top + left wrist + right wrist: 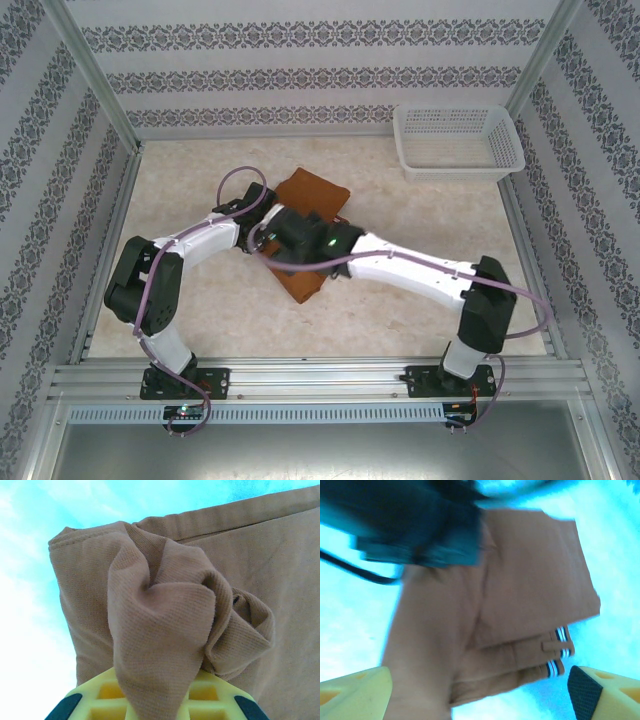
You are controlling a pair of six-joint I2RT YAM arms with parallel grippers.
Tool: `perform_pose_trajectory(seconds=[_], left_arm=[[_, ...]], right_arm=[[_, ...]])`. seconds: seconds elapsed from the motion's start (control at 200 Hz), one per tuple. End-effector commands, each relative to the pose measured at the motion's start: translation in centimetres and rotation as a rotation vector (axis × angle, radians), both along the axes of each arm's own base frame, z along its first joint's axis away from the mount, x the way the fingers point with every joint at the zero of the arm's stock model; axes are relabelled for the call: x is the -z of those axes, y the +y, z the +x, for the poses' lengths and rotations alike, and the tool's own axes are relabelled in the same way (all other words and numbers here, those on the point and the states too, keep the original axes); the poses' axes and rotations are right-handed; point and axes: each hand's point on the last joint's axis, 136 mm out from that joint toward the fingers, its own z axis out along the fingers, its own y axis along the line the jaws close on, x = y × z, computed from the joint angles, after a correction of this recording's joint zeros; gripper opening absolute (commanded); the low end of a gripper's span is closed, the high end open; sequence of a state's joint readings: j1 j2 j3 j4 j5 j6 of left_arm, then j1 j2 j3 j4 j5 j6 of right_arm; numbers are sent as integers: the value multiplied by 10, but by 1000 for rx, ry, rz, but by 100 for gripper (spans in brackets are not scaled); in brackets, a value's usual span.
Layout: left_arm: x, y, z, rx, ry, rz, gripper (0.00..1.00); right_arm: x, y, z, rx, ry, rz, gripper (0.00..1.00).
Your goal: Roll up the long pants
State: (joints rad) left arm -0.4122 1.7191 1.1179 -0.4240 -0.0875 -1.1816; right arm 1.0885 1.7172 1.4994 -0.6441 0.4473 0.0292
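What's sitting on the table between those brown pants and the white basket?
Nothing: in the top view, bare pale tabletop separates the long pants from the basket.

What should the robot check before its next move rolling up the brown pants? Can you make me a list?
1. Left tool grips the long pants: ok, bunched cloth rises from it.
2. Right tool free: ok, fingers wide apart above the cloth, holding nothing.
3. Pants folded narrow: ok, layers stacked, striped tabs lined up at one edge.
4. Roll tidy: not ok, the pinched cloth is crumpled.
5. Arms clear of each other: cannot tell, the left arm is a dark blur close by.
6. Basket out of the way: ok, far right corner, apart from the pants.
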Motion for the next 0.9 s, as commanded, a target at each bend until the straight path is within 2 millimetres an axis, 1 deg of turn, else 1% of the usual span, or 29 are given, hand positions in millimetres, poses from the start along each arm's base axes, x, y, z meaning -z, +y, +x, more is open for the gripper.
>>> perform_pose_trajectory(seconds=[0.0, 0.025, 0.06, 0.15, 0.21, 0.31, 0.405, 0.465, 0.565, 0.63, 0.674, 0.754, 0.799, 0.844, 0.889, 0.894], left_arm=[[-10, -6, -8, 33, 27, -9, 0], [-10, -5, -8, 33, 29, -8, 0], [-11, -5, -7, 30, 27, -11, 0], [-11, -7, -7, 36, 28, -14, 0], [-12, -7, -8, 39, 32, -11, 0], [-13, -6, -8, 39, 33, -8, 0], [-14, -7, -8, 39, 31, -20, 0], [-14, -8, -8, 41, 32, -23, 0], [-15, -8, -10, 44, 32, -22, 0], [-16, -7, -10, 45, 32, -20, 0], [-16, -8, -11, 49, 31, -25, 0], [-17, -10, -10, 54, 29, -35, 0], [-19, -11, -10, 58, 26, -39, 0], [-21, -10, -11, 59, 24, -38, 0], [-23, -9, -12, 62, 19, -35, 0], [-23, -8, -12, 61, 20, -34, 0]], right_arm=[[22, -6, -13, 10, -130, -280, 92], [30, 2, -20, -11, -140, -310, 92], [43, 7, -25, -20, -147, -361, 93], [70, 13, -30, -22, -161, -468, 94], [85, 14, -29, -22, -159, -509, 94], [104, 13, -28, -16, -147, -547, 94], [122, 3, -19, 9, -152, -606, 93], [127, -6, -10, 29, -190, -645, 94], [122, -16, 5, 46, -284, -694, 93], [121, -24, 13, 54, -286, -706, 92], [124, -31, 20, 58, -272, -716, 90], [139, -43, 29, 52, -211, -723, 80], [151, -52, 32, 44, -155, -716, 67], [161, -58, 33, 38, -102, -695, 52], [171, -62, 31, 28, -43, -661, 32], [172, -63, 31, 28, -37, -657, 27]])
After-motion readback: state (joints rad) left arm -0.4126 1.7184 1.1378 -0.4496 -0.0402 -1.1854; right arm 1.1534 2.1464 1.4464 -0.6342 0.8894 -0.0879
